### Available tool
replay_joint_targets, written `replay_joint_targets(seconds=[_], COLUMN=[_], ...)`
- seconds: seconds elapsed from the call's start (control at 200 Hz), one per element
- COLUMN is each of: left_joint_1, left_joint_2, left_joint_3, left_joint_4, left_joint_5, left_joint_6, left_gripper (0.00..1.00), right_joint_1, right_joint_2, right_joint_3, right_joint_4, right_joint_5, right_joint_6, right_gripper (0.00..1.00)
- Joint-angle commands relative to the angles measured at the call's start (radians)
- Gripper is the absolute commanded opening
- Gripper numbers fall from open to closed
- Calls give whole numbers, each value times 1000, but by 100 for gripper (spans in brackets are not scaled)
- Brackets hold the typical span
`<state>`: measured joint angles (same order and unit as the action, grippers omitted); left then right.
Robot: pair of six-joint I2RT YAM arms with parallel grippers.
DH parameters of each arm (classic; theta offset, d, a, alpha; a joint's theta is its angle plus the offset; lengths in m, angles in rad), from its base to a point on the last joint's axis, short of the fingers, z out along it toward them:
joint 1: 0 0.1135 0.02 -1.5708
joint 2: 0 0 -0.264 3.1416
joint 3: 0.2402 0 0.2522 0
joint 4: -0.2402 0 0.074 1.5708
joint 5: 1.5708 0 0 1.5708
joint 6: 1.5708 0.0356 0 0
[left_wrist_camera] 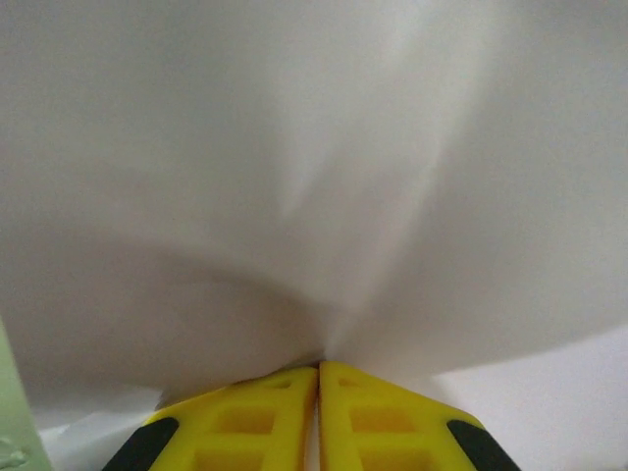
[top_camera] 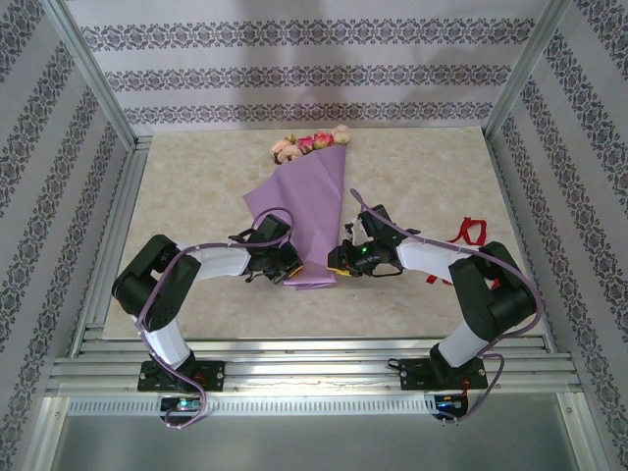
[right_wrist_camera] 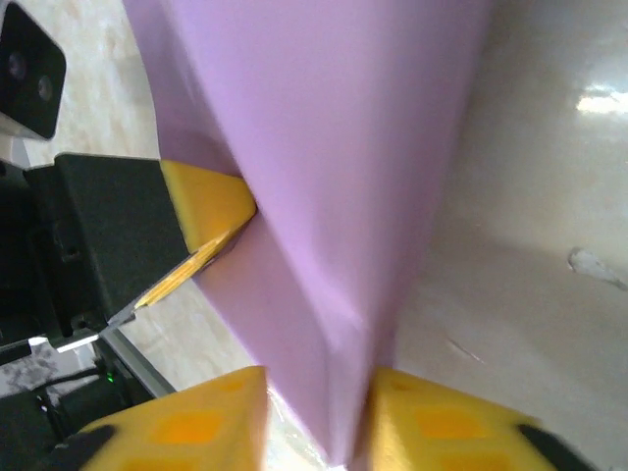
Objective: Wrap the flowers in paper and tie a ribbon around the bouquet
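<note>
The bouquet lies on the table, a long cone of purple paper (top_camera: 304, 211) with the flowers (top_camera: 312, 145), pink and magenta roses, poking out at its far end. At the cone's narrow near end, my left gripper (top_camera: 281, 269) is shut on the paper's left edge. In the left wrist view the yellow fingers (left_wrist_camera: 275, 412) meet, and the paper (left_wrist_camera: 314, 196) fans out from their tips. My right gripper (top_camera: 340, 261) stands open astride the cone's tip. A fold of paper (right_wrist_camera: 334, 245) sits between its fingers (right_wrist_camera: 221, 422), against the right one and apart from the left. The red ribbon (top_camera: 468, 234) lies loose to the right.
The marble-patterned table (top_camera: 186, 186) has bare room on both sides of the bouquet. Aluminium rails (top_camera: 116, 231) and patterned walls close it in at left, right and back. Purple cables (top_camera: 162, 294) loop over both arms.
</note>
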<state>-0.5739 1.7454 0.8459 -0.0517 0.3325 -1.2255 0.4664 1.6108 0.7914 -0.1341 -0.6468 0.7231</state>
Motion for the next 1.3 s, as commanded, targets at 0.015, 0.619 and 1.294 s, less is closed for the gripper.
replay_joint_targets(seconds=[0.015, 0.619, 1.294], left_joint_1=[28, 43, 65], left_joint_2=[64, 101, 91], left_joint_3=[-81, -80, -24], left_joint_4=[-226, -220, -306], left_joint_5=[-111, -105, -118], left_joint_6=[41, 70, 171], left_gripper=[11, 10, 9], right_joint_1=[-44, -90, -148], right_joint_2=[43, 210, 377], right_joint_3=[33, 64, 251], right_joint_4=[31, 258, 281], right_joint_5=[-34, -71, -67], right_joint_6=[-39, -53, -80], right_gripper=[42, 32, 0])
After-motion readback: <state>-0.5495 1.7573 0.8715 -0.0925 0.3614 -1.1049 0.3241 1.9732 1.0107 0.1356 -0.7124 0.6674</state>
